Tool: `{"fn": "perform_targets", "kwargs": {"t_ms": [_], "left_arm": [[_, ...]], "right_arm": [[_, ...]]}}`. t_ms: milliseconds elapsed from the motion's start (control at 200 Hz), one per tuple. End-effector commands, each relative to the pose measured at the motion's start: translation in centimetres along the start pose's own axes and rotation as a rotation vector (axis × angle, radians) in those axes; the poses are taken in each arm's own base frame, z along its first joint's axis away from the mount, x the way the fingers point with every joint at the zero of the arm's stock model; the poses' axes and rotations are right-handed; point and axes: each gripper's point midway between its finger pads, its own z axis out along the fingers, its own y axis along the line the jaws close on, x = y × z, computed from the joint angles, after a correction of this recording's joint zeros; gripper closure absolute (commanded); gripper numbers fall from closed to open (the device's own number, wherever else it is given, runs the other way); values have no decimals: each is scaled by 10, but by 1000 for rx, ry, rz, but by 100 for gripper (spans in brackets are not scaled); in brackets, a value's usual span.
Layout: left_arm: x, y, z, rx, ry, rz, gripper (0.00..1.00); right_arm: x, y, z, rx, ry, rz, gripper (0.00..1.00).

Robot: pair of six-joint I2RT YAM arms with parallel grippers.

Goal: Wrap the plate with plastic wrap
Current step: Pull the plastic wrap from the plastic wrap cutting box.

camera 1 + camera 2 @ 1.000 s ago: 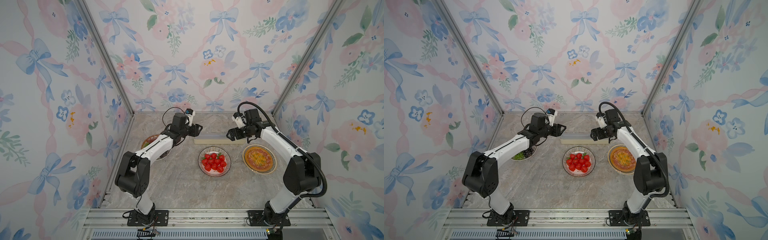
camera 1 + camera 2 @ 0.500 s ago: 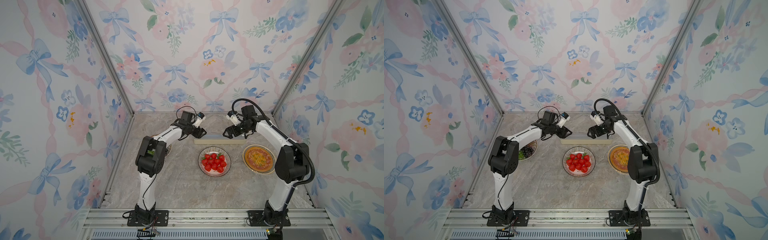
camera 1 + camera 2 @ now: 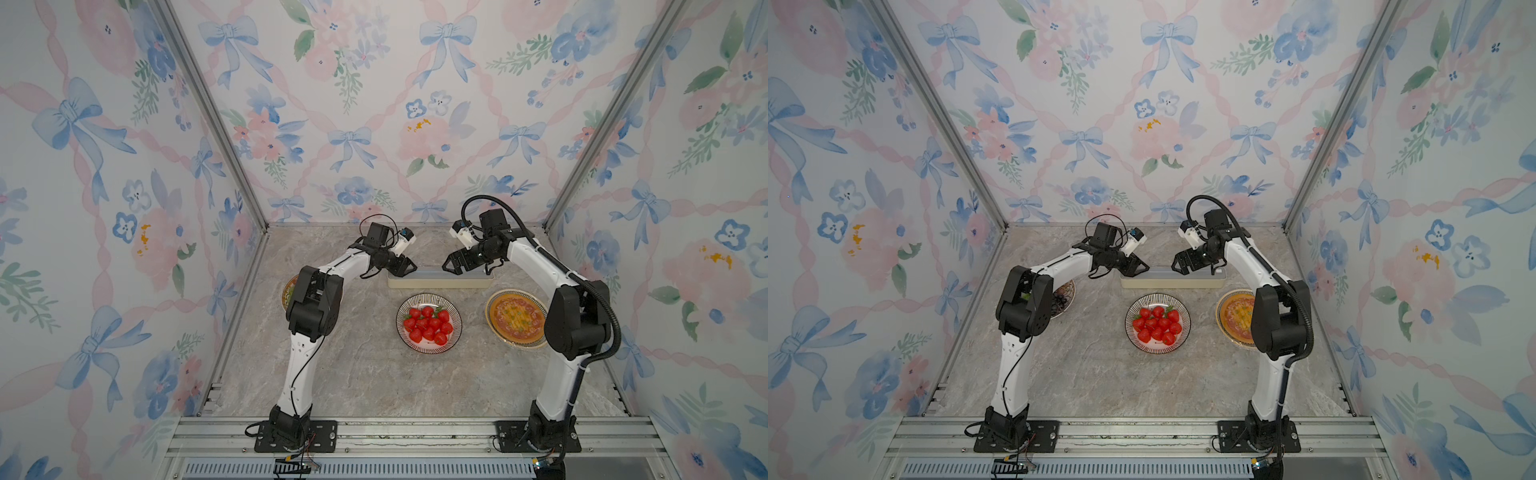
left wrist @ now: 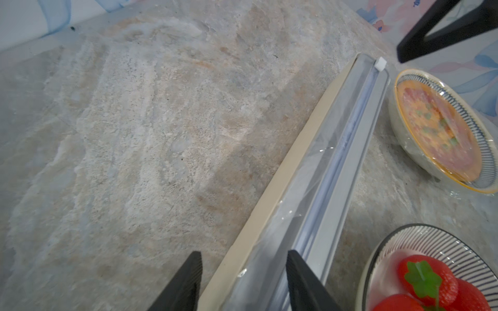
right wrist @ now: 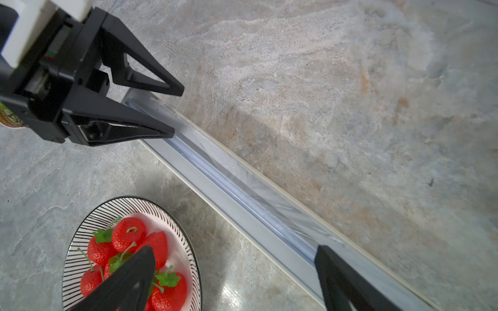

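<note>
Cream box [image 3: 440,282] | left gripper [image 4: 244,258] parted astride its edge (nothing held) | right gripper [image 5: 234,250] wide, empty

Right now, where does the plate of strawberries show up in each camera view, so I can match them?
Top view: strawberry plate just below frame centre, in front of the plastic wrap box.
Top view: same spot, further left.
Left wrist: cut off at a frame corner, beside the box.
Right wrist: cut off at the frame edge, beside the box.
Shared landmark: that box, in all four.
</note>
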Motion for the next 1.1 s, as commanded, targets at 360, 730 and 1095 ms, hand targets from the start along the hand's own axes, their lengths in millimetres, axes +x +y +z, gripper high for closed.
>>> {"fn": "perform_targets", "kwargs": {"t_ms": [360,730,1095], "left_arm": [[4,-8,3,64,9,20,100],[-29,-21,-25,76,-60,60,100],[-34,-26,-36,68,-71,68,100]], "right_arm": [[-12,12,26,-58,46,-123,7],[-16,16,51,-55,96,-201,8],[-18,29,78,-79,151,-227,10]]}}
